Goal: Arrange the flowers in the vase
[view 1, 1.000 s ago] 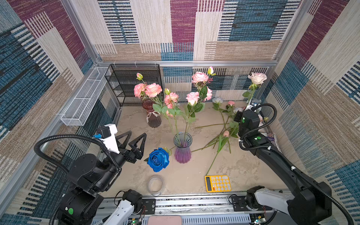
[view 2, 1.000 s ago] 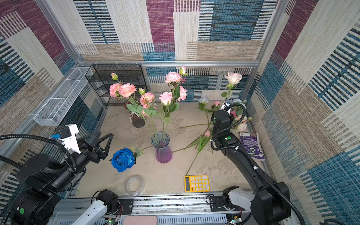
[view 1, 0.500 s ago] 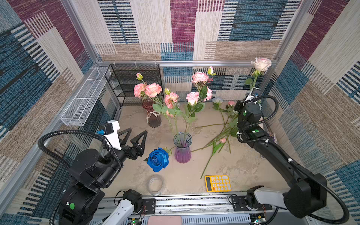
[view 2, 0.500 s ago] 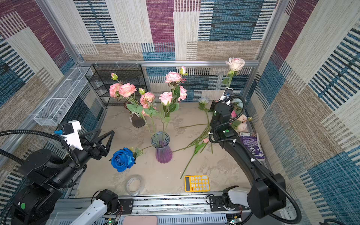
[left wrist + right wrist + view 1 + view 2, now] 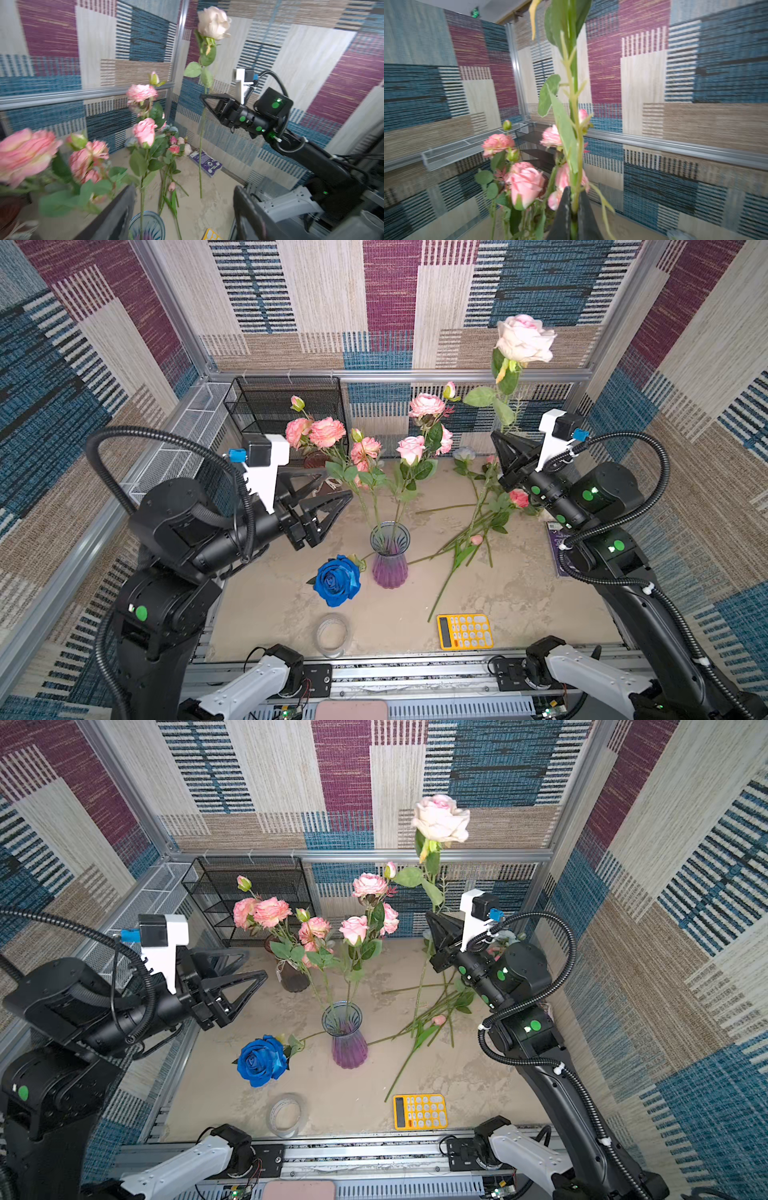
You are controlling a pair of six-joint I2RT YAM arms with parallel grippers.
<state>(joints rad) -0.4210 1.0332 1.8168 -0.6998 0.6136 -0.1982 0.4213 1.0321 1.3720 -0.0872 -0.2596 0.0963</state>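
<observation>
Rose [image 5: 524, 339] hangs upright, your right pincer [image 5: 494, 436] clamped on its stem; left pincer [image 5: 338, 485] gapes empty. Next, swing it over the vase [image 5: 389, 556] and lower.

There are two claws, the left claw [image 5: 338, 485] and the right claw [image 5: 494, 435], and two vases, one purple glass vase [image 5: 390, 568] and one brown vase [image 5: 293, 979]. Of flowers I count one deep blue rose [image 5: 336, 580], one pale rose [image 5: 524, 339], at least six open pink blooms [image 5: 327, 432], three buds [image 5: 297, 403], and a heap of loose stems [image 5: 469, 531] too tangled to count. The bench [image 5: 519, 601] also carries one yellow calculator [image 5: 464, 631], one tape roll [image 5: 331, 634], one black wire rack [image 5: 286, 406] and one purple packet [image 5: 205, 163].
</observation>
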